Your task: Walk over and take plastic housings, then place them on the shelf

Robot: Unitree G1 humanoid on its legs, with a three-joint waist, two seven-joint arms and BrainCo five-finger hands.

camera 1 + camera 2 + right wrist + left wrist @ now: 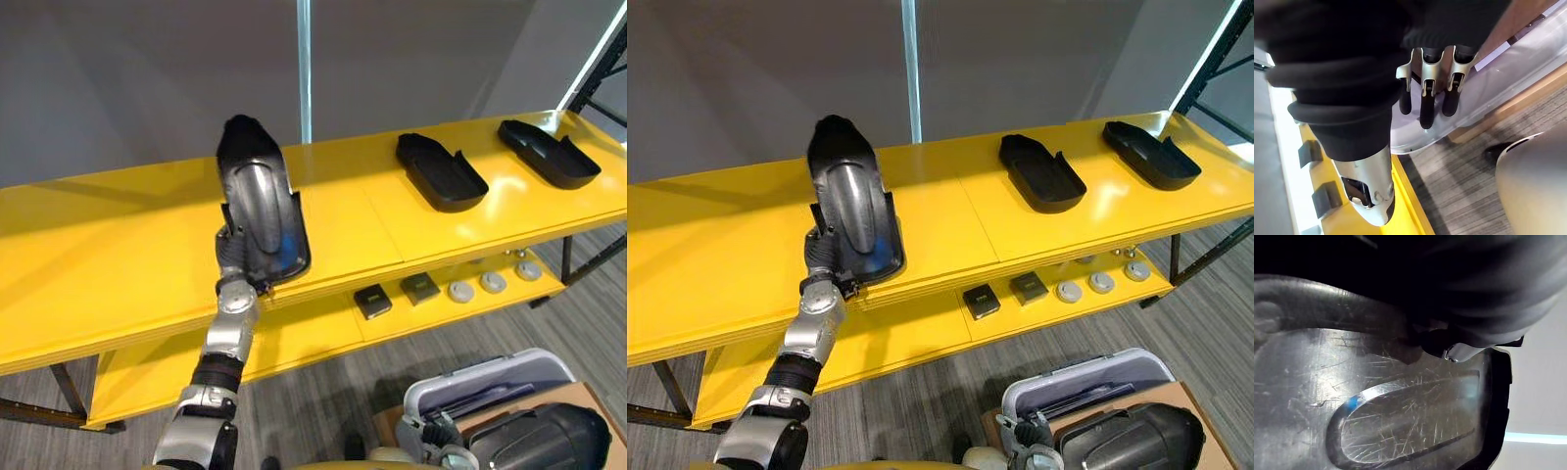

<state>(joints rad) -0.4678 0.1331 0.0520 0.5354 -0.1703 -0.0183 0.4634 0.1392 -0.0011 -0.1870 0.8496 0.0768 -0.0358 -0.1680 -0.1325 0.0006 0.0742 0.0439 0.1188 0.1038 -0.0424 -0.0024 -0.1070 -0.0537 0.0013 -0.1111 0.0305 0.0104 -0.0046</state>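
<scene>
Left hand grips a housing tilted at the shelf's front edge. Right hand hangs slack-fingered above a bin.

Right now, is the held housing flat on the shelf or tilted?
Tilted: the housing leans up off the shelf, near end in left robot hand.

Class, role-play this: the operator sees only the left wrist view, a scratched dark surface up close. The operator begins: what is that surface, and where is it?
Observer: A black plastic housing, tilted up at the front edge of the yellow top shelf, with the left robot hand at its lower corner.
Operator: Any others there?
Observer: Two more housings lie further right on that shelf.
Operator: And the other arm?
Observer: The right robot hand hangs with straight fingers by a grey bin.
</scene>
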